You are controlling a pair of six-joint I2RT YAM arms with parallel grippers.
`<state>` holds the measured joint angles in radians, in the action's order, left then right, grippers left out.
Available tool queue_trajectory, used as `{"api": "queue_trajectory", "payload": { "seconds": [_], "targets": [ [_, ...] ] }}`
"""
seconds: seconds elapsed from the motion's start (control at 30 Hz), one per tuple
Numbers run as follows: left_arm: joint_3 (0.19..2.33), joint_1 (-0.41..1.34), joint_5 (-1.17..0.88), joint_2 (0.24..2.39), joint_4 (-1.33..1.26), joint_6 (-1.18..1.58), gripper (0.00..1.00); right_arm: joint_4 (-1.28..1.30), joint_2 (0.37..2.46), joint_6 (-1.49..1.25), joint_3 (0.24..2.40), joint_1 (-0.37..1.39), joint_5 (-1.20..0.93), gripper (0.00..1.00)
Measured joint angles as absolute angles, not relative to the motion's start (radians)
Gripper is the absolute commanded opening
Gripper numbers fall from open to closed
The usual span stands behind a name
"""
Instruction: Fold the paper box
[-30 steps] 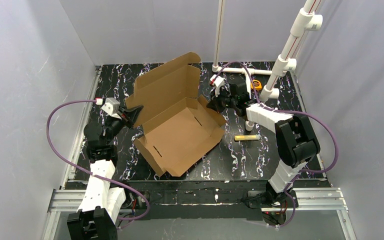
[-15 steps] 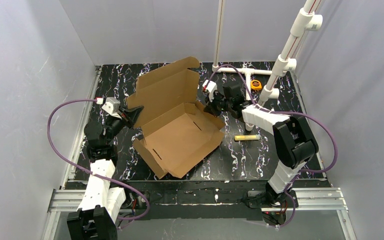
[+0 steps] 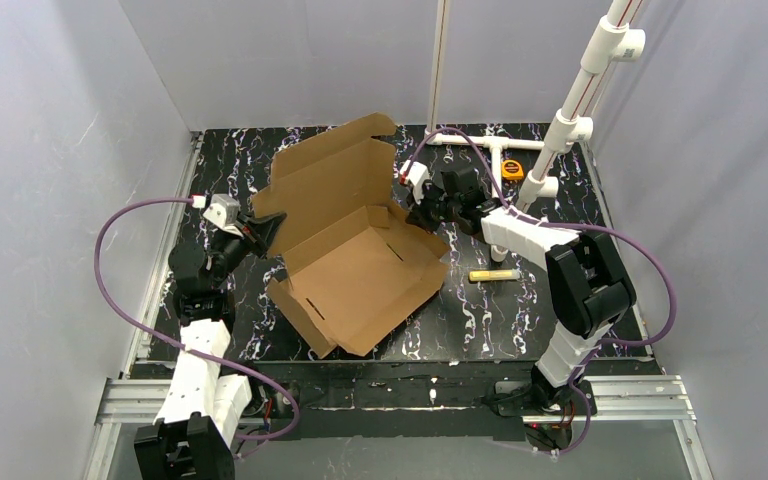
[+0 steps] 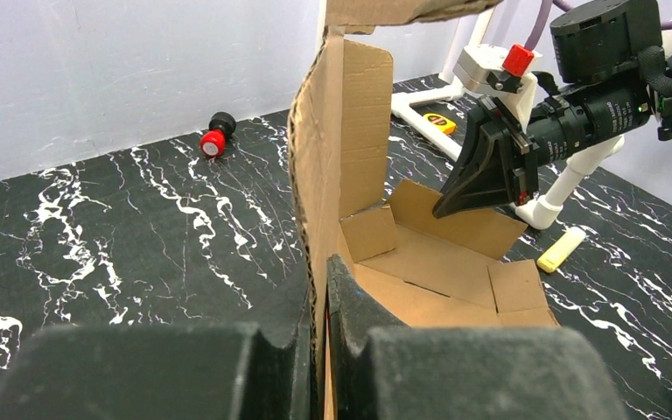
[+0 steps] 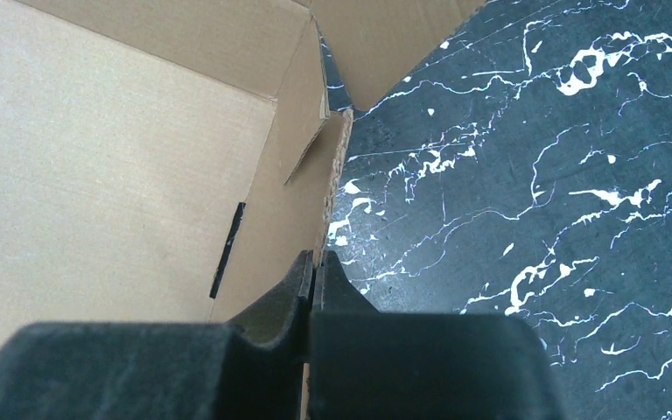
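The paper box [image 3: 360,265] is a brown corrugated sheet, part folded, with its base flat on the black marbled table and its big lid panel [image 3: 335,180] standing at the back. My left gripper [image 3: 272,222] is shut on the left edge of the big lid panel, and the cardboard edge runs between its fingertips [image 4: 322,267]. My right gripper [image 3: 422,215] is shut on the right side wall. In the right wrist view the wall's edge [image 5: 337,175] enters the closed jaws [image 5: 313,260], beside a slot [image 5: 226,249] in the box floor.
A yellow marker [image 3: 493,274] lies on the table right of the box. An orange tape measure [image 3: 512,168] and a white pipe frame [image 3: 560,130] stand at the back right. A small red-and-black object [image 4: 214,140] lies by the back wall.
My right gripper has turned a little and moved slightly away from the back, still holding the box's right wall. The left gripper has stayed put.
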<state>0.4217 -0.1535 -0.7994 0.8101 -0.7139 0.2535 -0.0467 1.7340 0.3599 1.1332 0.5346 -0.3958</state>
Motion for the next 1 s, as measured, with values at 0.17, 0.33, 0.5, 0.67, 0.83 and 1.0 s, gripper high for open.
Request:
{"api": "queue_trajectory", "payload": {
  "seconds": [0.17, 0.33, 0.5, 0.67, 0.83, 1.0],
  "targets": [
    [0.429, -0.153, -0.81, 0.811, -0.695, 0.239, 0.0, -0.026, 1.734, 0.392, 1.139, 0.545, -0.396, 0.01],
    [0.495, -0.138, -0.865, 0.836, -0.665, 0.226, 0.0, 0.052, 1.734, 0.446, 1.193, 0.575, -0.384, 0.01],
    [0.561, -0.134, -0.9, 0.84, -0.645, 0.221, 0.0, 0.067, 1.734, 0.472, 1.253, 0.609, -0.367, 0.01],
    [0.627, -0.129, -0.912, 0.87, -0.633, 0.221, 0.0, 0.043, 1.732, 0.469, 1.28, 0.616, -0.361, 0.01],
    [0.73, -0.129, -0.927, 0.923, -0.618, 0.224, 0.0, -0.062, 1.731, 0.416, 1.28, 0.615, -0.341, 0.01],
    [0.817, -0.128, -0.952, 0.962, -0.621, 0.218, 0.0, -0.19, 1.747, 0.321, 1.295, 0.604, -0.331, 0.01]
  ]
}}
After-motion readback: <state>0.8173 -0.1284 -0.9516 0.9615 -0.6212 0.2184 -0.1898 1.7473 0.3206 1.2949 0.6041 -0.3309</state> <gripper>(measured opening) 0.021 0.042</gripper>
